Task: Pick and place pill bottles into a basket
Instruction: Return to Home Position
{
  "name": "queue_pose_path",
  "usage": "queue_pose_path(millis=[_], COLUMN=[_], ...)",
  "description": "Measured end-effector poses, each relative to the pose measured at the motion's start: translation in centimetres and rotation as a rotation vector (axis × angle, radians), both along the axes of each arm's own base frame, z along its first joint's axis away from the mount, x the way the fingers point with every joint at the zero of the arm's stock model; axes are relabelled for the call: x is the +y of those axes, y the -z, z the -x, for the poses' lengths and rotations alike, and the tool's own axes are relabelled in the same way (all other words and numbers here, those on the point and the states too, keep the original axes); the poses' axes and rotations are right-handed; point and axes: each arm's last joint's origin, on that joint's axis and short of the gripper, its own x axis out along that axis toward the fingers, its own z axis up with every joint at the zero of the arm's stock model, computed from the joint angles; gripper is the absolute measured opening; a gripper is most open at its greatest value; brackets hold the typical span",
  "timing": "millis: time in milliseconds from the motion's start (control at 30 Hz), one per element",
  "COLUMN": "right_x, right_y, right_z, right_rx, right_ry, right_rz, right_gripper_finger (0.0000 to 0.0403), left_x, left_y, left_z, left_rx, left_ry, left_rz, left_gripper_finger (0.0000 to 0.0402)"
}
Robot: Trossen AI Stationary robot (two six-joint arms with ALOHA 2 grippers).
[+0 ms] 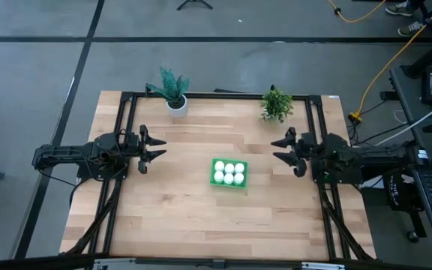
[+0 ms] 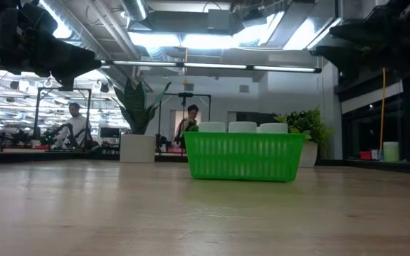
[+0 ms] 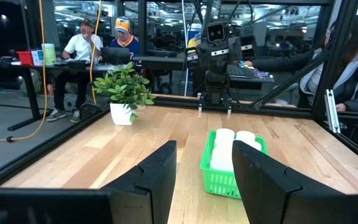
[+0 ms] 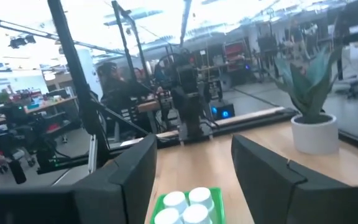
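My work looks all but done. Six pill bottles (image 1: 229,167) stand packed in two rows of three inside the basket (image 1: 213,173), and I see none loose on the table (image 1: 171,217), so I judge the step in hand to be the return to rest, not another pick. My left pincer (image 1: 158,148) hangs spread and holding nothing, with the basket ahead of it, a little off to its right and well apart from its fingertips. My right pincer (image 1: 277,150) faces it from the other side, also spread and bare, with the basket ahead and slightly to its left, nearer but not touching. The basket thus sits between the two, clear of both. The next move calls for little: I should fold each arm back into its resting pose, keep both sets of fingers above the table, and draw them away from the basket, not across it, so nothing gets nudged.
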Motion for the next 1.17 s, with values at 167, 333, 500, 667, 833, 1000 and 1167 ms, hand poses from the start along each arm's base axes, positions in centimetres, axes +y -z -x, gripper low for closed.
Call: queue_pose_path(millis=[167, 333, 500, 667, 833, 1000, 1167], right_x=[0.04, 0.03, 0.05, 0.05, 0.05, 0.06, 0.09], right_y=[-0.23, -0.05, 0.10, 0.16, 0.16, 0.10, 0.11], right_z=[0.20, 0.17, 0.14, 0.13, 0.13, 0.23, 0.62], right_rx=[-0.022, -0.003, 0.012, 0.018, 0.019, 0.014, 0.018], right_ry=[-0.003, 0.000, -0.005, -0.004, -0.003, -0.003, -0.003], right_rz=[0.027, 0.036, 0.052, 0.051, 0.053, 0.055, 0.055], right_gripper_finger=[0.0210, 0.0210, 0.0210, 0.0210, 0.0210, 0.0210, 0.0210], left_x=[0.00, 0.00, 0.00, 0.00, 0.00, 0.00, 0.00], left_y=[-0.01, 0.00, 0.00, -0.01, -0.01, 0.00, -0.01], left_z=[0.00, 0.00, 0.00, 0.00, 0.00, 0.00, 0.00], left_rx=[0.000, 0.000, 0.000, 0.000, 0.000, 0.000, 0.000], left_ry=[0.000, 0.000, 0.000, 0.000, 0.000, 0.000, 0.000], left_rz=[0.000, 0.000, 0.000, 0.000, 0.000, 0.000, 0.000], left_gripper_finger=[0.0150, 0.0150, 0.0150, 0.0150, 0.0150, 0.0150, 0.0150])
